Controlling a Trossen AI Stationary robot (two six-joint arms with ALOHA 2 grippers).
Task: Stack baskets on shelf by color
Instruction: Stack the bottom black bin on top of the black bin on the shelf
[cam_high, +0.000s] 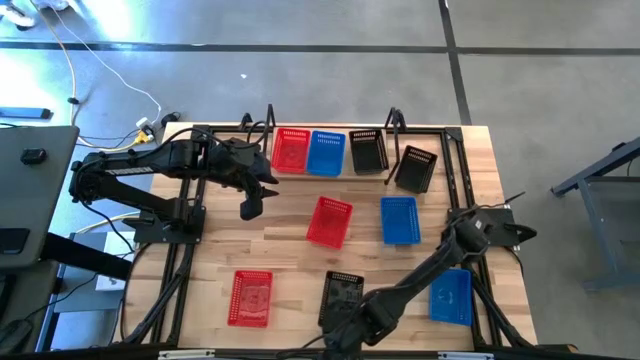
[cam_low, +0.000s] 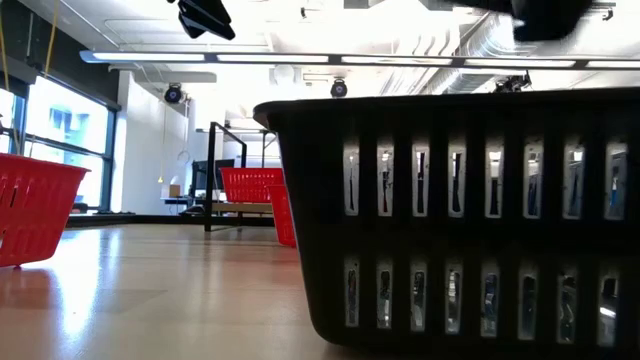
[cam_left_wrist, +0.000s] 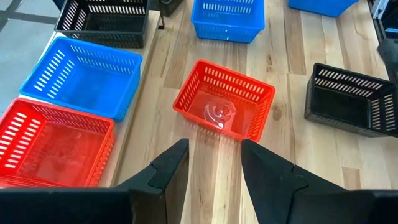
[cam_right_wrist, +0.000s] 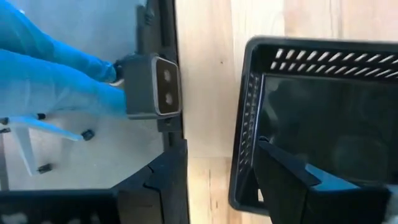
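Note:
A red (cam_high: 290, 150), a blue (cam_high: 325, 152) and a black basket (cam_high: 368, 150) sit side by side on the shelf (cam_high: 340, 133) at the far edge. Another black basket (cam_high: 415, 168) leans at the shelf's right end. A red (cam_high: 329, 220), a blue (cam_high: 399, 220), a red (cam_high: 250, 298), a black (cam_high: 342, 292) and a blue basket (cam_high: 451, 297) stand on the table. My left gripper (cam_left_wrist: 214, 155) is open and empty above the table, near the middle red basket (cam_left_wrist: 224, 109). My right gripper (cam_right_wrist: 221, 146) is open at the near black basket (cam_right_wrist: 323, 124), its fingers still above the rim. My right gripper comes from above with its open fingers still above the black basket's near wall (cam_right_wrist: 244, 124). Neither finger touches the wall yet. The basket stands on the table.
A small camera (cam_right_wrist: 152, 87) is fixed at the table's near edge beside the black basket. In the low view the black basket (cam_low: 450, 220) fills the right side. Black frame rails (cam_high: 180, 270) run along the table's left and right sides.

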